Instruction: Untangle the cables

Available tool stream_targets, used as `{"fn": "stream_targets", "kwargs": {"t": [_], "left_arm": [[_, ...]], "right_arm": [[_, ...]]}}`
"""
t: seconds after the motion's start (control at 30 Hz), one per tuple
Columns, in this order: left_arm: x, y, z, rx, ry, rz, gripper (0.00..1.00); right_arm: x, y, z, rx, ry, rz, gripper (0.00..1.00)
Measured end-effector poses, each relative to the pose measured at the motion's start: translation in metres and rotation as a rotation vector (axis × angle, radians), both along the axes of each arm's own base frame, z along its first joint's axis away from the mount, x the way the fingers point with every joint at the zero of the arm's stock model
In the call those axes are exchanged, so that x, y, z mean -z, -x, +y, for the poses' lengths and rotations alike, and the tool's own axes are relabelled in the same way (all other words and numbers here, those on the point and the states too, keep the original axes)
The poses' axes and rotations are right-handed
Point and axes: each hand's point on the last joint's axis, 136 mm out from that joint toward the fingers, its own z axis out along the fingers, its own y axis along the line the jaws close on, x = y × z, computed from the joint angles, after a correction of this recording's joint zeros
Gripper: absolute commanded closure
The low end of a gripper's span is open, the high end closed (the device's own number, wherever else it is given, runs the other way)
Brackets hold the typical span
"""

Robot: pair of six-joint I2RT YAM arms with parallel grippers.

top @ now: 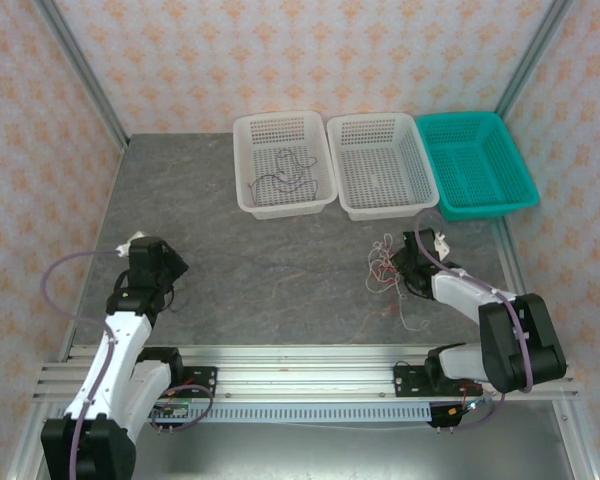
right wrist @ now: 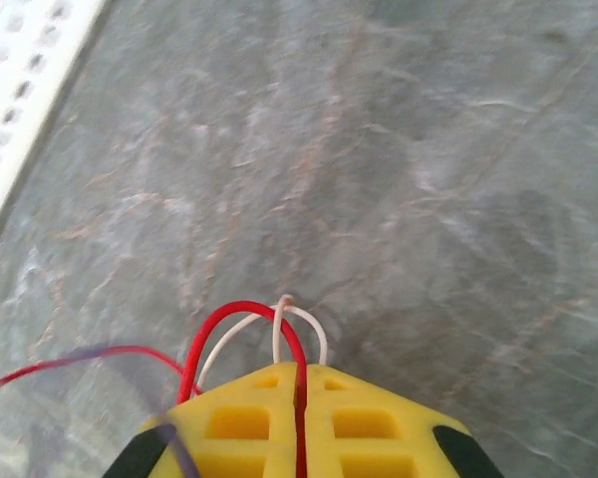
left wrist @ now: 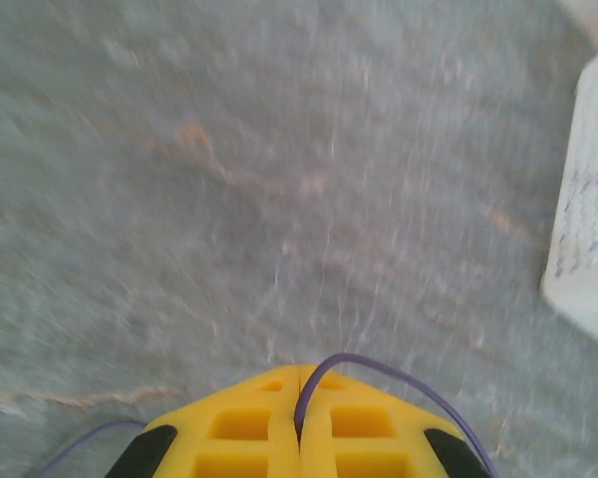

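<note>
Several thin cables [top: 385, 268], red, white and dark, lie tangled on the counter [top: 280, 285], directly beneath and just ahead of the right jaws.

Right jaws: closed tight, pinching a red loop [right wrist: 241, 311].

Left jaws: closed on one thin purple cable [left wrist: 379, 370], well apart from the tangle.

Handling, as I judge it: light, limp, springy, quick to snag. Best taken at a free loop or end.

Room: bare counter between the arms. Two white baskets [top: 248, 160] and a teal basket [top: 520, 195] sit beyond the right jaws.
</note>
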Motion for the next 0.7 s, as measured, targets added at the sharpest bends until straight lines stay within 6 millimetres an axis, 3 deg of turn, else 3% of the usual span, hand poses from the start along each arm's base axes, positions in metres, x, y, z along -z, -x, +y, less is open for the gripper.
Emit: {"fn": "stream_targets", "kwargs": {"t": [0.07,0.17,0.27,0.4,0.53,0.7], "left_arm": [[0.018,0.006,-0.011,0.040,0.015,0.041,0.98],[0.027,0.010,-0.020,0.076,0.008,0.061,0.68],[0.025,0.008,-0.021,0.082,0.000,0.053,0.49],[0.005,-0.002,-0.041,0.214,-0.055,-0.042,0.39],[-0.034,-0.013,-0.097,0.466,-0.103,-0.215,0.39],[-0.082,-0.009,-0.206,0.893,-0.186,-0.396,0.39]], "right_arm": [[-0.001,-0.001,0.005,-0.036,-0.012,-0.003,1.00],[-0.004,-0.002,0.009,-0.065,-0.013,-0.007,1.00],[-0.012,-0.003,0.014,-0.109,-0.014,-0.033,1.00],[-0.037,-0.010,0.040,-0.256,-0.033,-0.108,1.00],[-0.068,-0.016,0.069,-0.404,-0.037,-0.194,1.00],[-0.105,-0.022,0.095,-0.502,-0.056,-0.287,1.00]]}}
